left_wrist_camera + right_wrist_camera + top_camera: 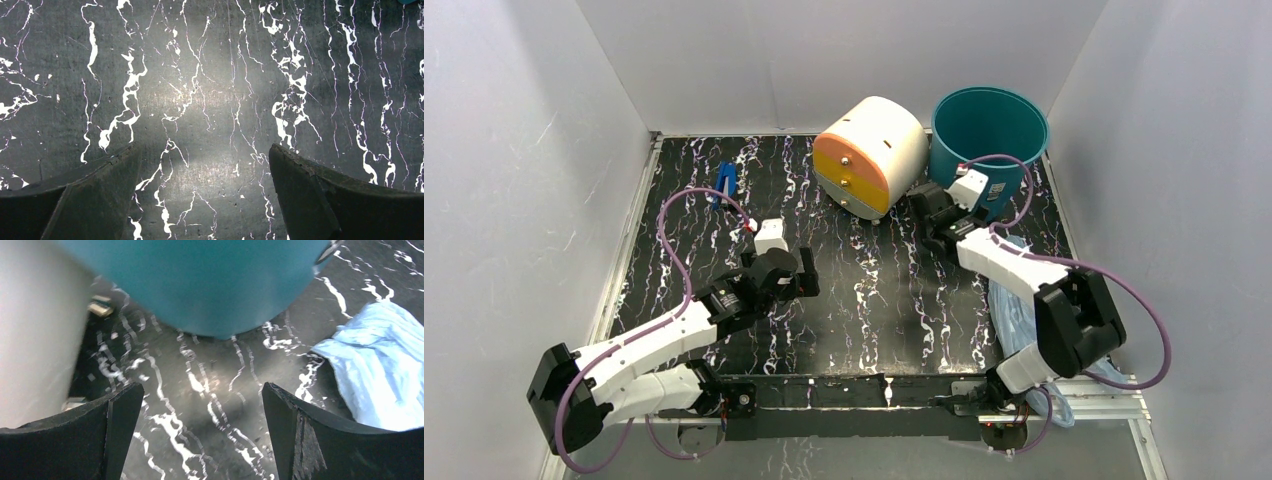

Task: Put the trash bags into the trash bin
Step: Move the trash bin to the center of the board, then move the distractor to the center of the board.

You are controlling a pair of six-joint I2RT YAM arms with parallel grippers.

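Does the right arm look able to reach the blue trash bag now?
Probably yes: the right gripper stands open and empty, and the trash bag lies on the table just right of it, nothing between them.

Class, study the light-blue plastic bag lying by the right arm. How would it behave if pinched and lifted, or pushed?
The bag lies in soft creases, so it would probably hang limp when lifted. It looks thin, so likely very light; a push may bunch it rather than slide it. Smooth film might slip from a shallow pinch.
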